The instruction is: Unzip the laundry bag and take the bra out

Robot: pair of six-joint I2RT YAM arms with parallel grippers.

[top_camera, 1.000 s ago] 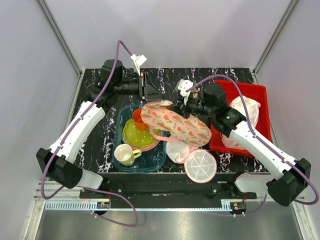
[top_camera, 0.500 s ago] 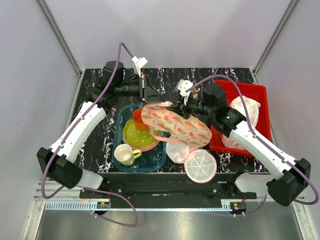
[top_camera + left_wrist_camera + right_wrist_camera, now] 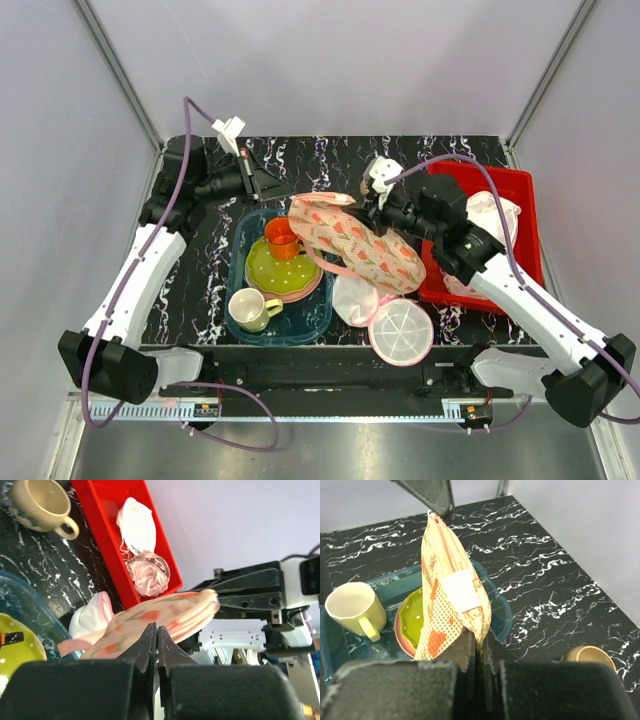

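Peach laundry bag [image 3: 355,243] held up in the air, slanting across the blue tray's [image 3: 306,322] far right corner and out past its right rim. Zip state: cannot tell. Just right of tray, right gripper [image 3: 478,636] clamped on the bag's edge. Beyond tray's far rim, left gripper [image 3: 156,630], fingers pressed together; anything pinched, cannot tell. In tray: green plate [image 3: 272,272], orange cup [image 3: 281,237], pale mug [image 3: 250,310]. Right of tray: white mesh pouch [image 3: 402,333], then red bin [image 3: 522,182].

Overhead, wrist close-ups (laundry bag [image 3: 355,240] shared)
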